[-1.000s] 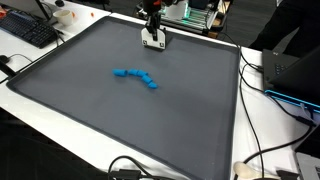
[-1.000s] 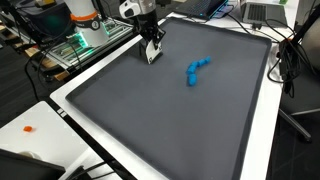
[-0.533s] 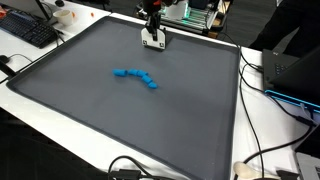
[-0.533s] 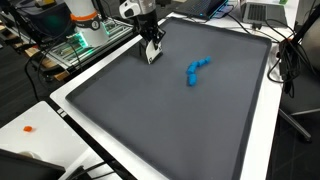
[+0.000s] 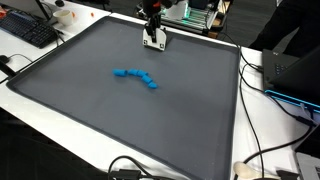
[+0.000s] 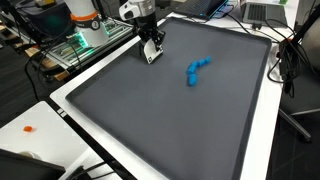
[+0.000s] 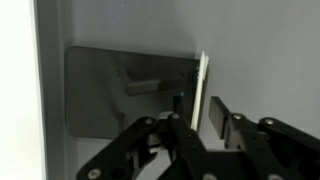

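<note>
My gripper [image 5: 153,36] hangs low over the far edge of a dark grey mat [image 5: 120,125] in both exterior views [image 6: 150,46]. Its fingers are partly open around a thin white card [image 7: 203,80], seen edge-on in the wrist view between the fingertips [image 7: 202,118]. The card shows as a small white piece under the gripper [image 5: 153,44] [image 6: 149,57]. A chain of blue blocks [image 5: 136,77] lies on the mat away from the gripper, also seen in an exterior view [image 6: 196,70].
The mat lies on a white table [image 5: 265,130]. A keyboard [image 5: 28,30] sits at one corner, and cables [image 5: 262,70] and a laptop [image 6: 262,12] lie along the sides. Electronics [image 6: 85,40] stand behind the arm. A small orange item [image 6: 29,128] lies on the table.
</note>
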